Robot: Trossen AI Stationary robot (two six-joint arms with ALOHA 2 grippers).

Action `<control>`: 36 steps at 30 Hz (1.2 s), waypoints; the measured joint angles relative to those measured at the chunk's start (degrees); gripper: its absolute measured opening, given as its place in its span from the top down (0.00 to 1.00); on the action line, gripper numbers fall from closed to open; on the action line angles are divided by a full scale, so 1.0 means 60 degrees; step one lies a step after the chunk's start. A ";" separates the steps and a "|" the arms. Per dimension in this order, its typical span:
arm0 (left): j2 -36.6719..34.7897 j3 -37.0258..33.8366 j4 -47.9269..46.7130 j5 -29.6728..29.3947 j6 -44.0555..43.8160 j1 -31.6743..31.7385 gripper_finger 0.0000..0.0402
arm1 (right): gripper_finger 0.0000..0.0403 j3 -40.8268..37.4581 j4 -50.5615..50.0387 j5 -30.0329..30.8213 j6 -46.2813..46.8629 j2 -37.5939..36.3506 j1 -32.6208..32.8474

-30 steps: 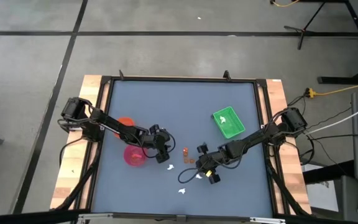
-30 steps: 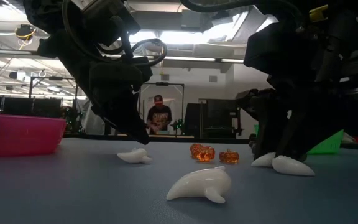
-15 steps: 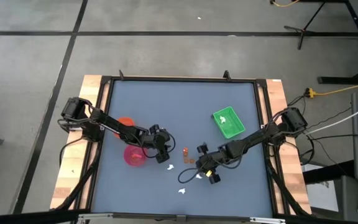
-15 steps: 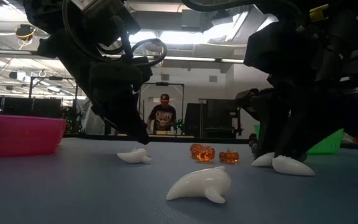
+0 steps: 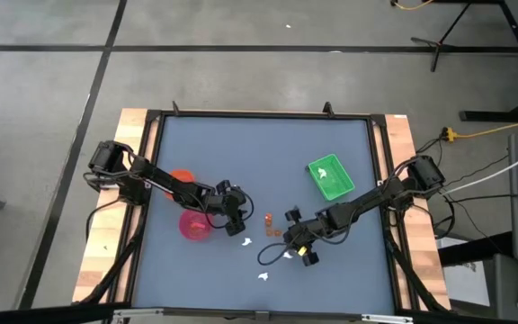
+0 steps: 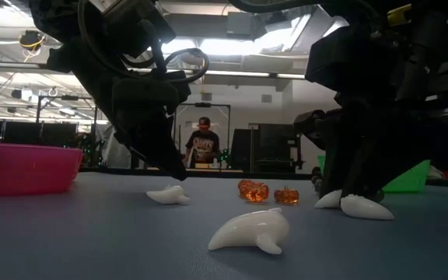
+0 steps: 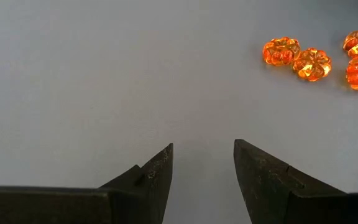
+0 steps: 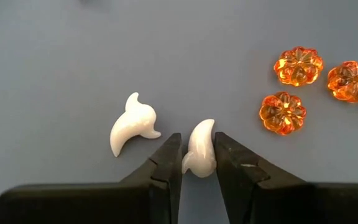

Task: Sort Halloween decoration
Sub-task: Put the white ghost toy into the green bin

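Wrist view shows right tool (image 8: 196, 154) pinching ghost (image 8: 201, 148).

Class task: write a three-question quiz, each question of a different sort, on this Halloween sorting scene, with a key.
1. True or false: the right gripper has its fingers on either side of a white ghost piece.
2. What lies beside the gripped piece on the table? A) a second white ghost B) a black spider C) a green leaf
3. Fill in: the left gripper is open over bare table, with orange ______ ahead of it.

Key: 1 true; 2 A; 3 pumpkins.
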 joint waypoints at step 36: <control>0.0004 0.0005 0.0025 0.0000 0.0000 0.0002 0.61 | 0.78 0.2123 -0.4452 0.1934 -0.0714 -0.0280 -0.0271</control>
